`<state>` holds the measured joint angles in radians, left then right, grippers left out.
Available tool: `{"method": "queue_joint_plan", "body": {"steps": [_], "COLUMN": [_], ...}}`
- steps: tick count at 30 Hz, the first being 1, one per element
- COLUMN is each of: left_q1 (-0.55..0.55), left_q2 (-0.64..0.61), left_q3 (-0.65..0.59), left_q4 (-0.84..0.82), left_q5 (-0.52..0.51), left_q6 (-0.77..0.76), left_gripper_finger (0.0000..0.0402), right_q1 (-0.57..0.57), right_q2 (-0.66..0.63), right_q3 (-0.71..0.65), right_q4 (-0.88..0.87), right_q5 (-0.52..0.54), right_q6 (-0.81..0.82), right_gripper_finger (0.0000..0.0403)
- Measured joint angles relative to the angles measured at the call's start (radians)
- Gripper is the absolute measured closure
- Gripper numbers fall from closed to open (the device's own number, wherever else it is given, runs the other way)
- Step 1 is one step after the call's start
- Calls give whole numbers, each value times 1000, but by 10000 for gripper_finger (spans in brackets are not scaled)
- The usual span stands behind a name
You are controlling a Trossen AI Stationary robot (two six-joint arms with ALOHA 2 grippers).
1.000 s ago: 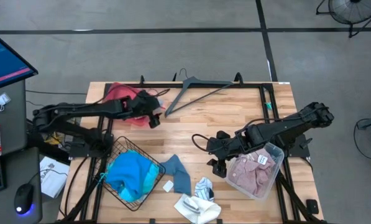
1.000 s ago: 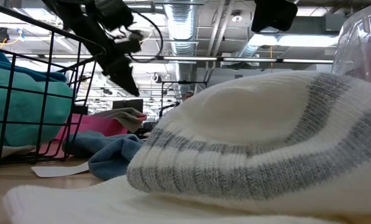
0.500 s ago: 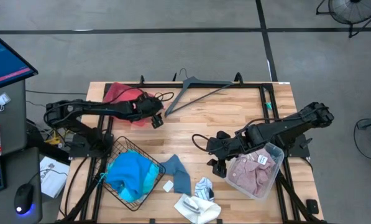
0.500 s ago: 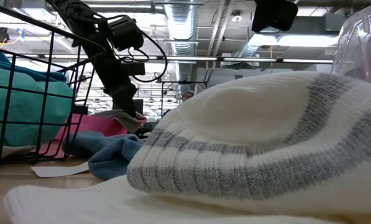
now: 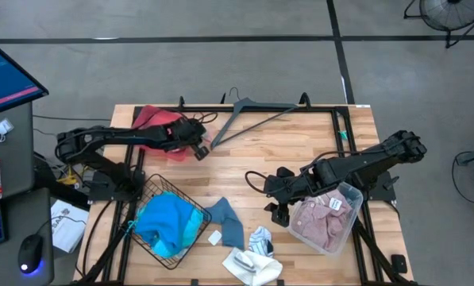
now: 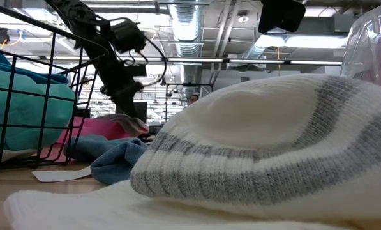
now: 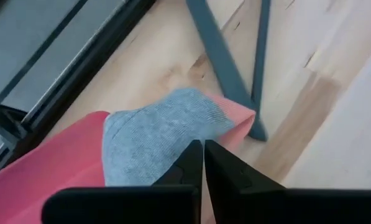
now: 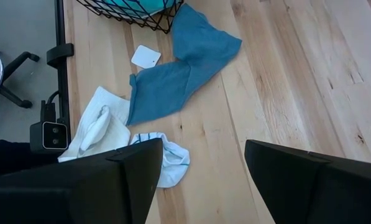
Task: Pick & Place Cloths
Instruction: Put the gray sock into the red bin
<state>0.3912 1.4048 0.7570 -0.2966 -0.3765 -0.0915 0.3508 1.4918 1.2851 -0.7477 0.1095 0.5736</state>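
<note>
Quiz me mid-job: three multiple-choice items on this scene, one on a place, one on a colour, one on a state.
1. Where is the turquoise soft cloth?
A. in the black wire basket
B. on the floor
C. hanging off the table edge

2. What colour is the garment in the clear plastic bin?
A. white
B. pale pink checked
C. turquoise

3. How do the left hand's fingers stand?
A. spread wide
B. shut, tips at the grey knitted sock
C. out of view

Answers:
1 A, the high view shows it heaped inside the wire walls.
2 B, pink fabric fills the bin in the high view.
3 B, the left wrist view shows both fingers pressed together at the sock's edge.

The right hand waits open mid-table.
</note>
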Motion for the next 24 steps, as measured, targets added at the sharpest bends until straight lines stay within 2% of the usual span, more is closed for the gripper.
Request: {"method": "queue_joint_plan", "body": {"steps": [5, 10, 15, 19, 24], "left_q1": [-6, -3, -3, 8, 20], "left_q2": [-102, -251, -386, -446, -460], "left_q3": [0, 0, 0, 0, 0], "left_q4": [-3, -56, -186, -293, -366], "left_q5": [-11, -93, -175, -185, -183], "left_q6": [-4, -22, -23, -28, -47], "left_gripper_finger": [401, 401, 401, 401, 401], "right_q1": [0, 0, 0, 0, 0], "right_q2": [0, 0, 0, 0, 0], "right_q3": [0, 0, 0, 0, 0], "right_q4": [0, 0, 0, 0, 0], "right_q5": [0, 0, 0, 0, 0], "right_q6": [-5, -5, -5, -7, -7], "right_gripper_finger": [178, 178, 178, 178, 178]}}
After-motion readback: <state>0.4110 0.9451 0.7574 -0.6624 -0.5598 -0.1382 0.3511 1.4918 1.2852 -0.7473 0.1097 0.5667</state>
